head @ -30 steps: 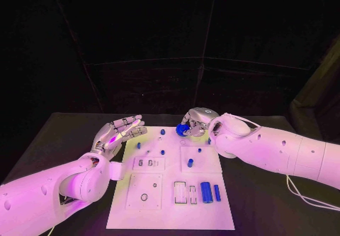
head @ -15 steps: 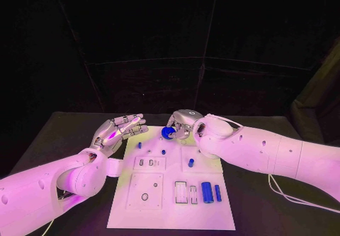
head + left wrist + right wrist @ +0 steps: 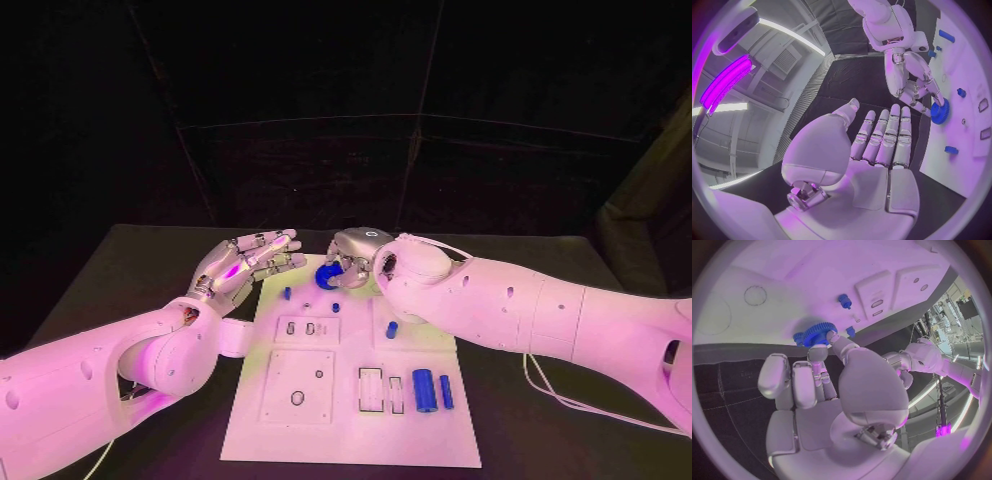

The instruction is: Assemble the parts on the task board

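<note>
So the right hand (image 3: 356, 262) is up over the far end of the task board (image 3: 353, 440), fingers curled in and pinching a small blue gear (image 3: 329, 275) at the fingertips; in the right wrist view that gear (image 3: 816, 333) sits right at the ends of the fingers, just above the white board surface, and I can't tell if it's touching the board or a hair off it. The left hand (image 3: 242, 264) is at the board's far left corner, palm up-ish with the fingers straight and spread a little, holding nothing; the left wrist view shows the same thing, fingers (image 3: 882, 137) laid out flat side by side with the thumb off to one side. The two hands are near each other but not touching. Rest of the board: a couple of little blue pegs (image 3: 336, 308) standing near the far end, another short blue piece (image 3: 391, 329) in the middle on the right, and a fat blue cylinder (image 3: 424, 390) with a thin blue rod (image 3: 446, 391) just beside it, lying down at the near right next to some empty rectangular slots (image 3: 369, 389)
</note>
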